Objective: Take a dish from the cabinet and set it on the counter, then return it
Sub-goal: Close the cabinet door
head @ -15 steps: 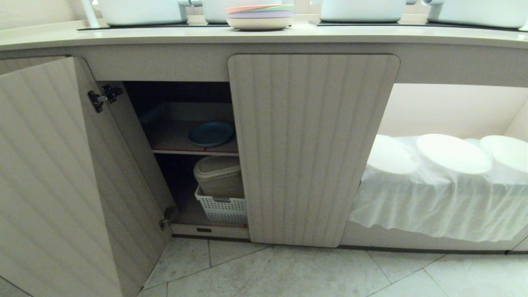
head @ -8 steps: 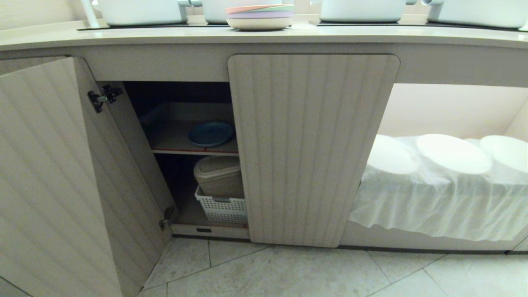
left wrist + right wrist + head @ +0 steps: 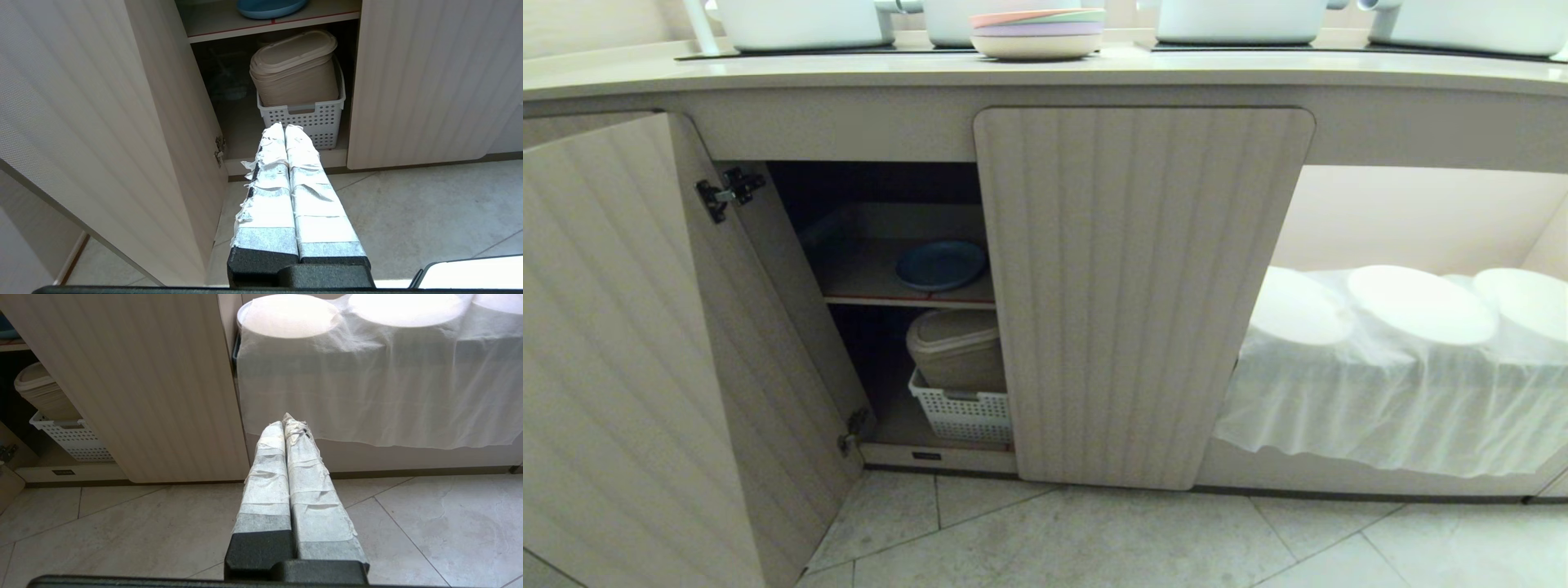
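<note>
Floor: pale tiles (image 3: 1094,539) before the cabinet (image 3: 1143,294), left door swung open.
Left gripper (image 3: 284,128): taped fingers pressed together, empty, low before the opening.
Right gripper (image 3: 284,420): closed, empty, facing the shut door.
Basket (image 3: 964,412): lower compartment, holding a beige bin.
Dish (image 3: 941,264): on the red-edged shelf.
Counter (image 3: 849,73): above.
Advice: raise, spread fingers, pinch the near rim.

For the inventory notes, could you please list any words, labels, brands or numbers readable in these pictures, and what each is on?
No text can be read in any view.
One small dark tag sits on the cabinet base strip below the white basket; any marking on it is too small to read.
The dish, counter, plate stack and pots show no print.
</note>
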